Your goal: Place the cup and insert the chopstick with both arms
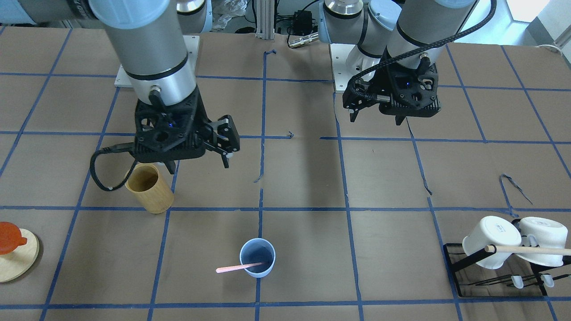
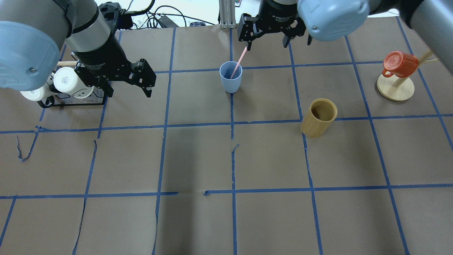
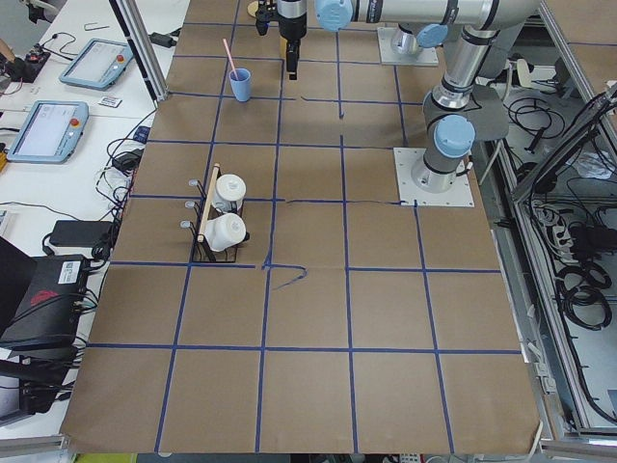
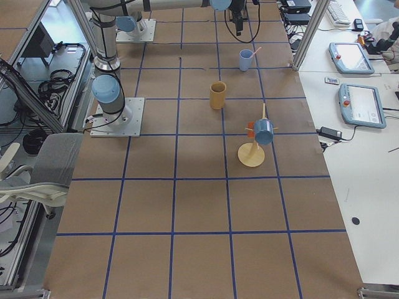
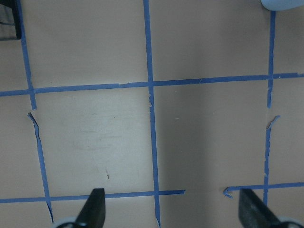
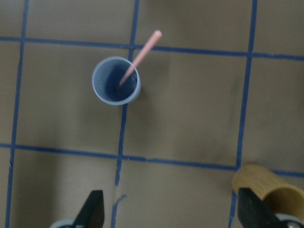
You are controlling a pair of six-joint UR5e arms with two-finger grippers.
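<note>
Currently the chopstick [image 2: 239, 63] stands tilted inside the upright cup [image 2: 230, 80]. Left gripper [image 2: 129, 94] and right gripper [image 2: 265, 45] hover clear of the cup, jaws spread, empty.

Pink chopstick [image 2: 238, 64] aslant in upright blue cup [image 2: 230, 78]

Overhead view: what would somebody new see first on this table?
Probably the blue cup standing on the centre tape line, with a pink chopstick leaning out of it. Next come the two big arms, both hanging open-handed above the table: the left gripper on the left side, the right gripper toward the middle.
</note>
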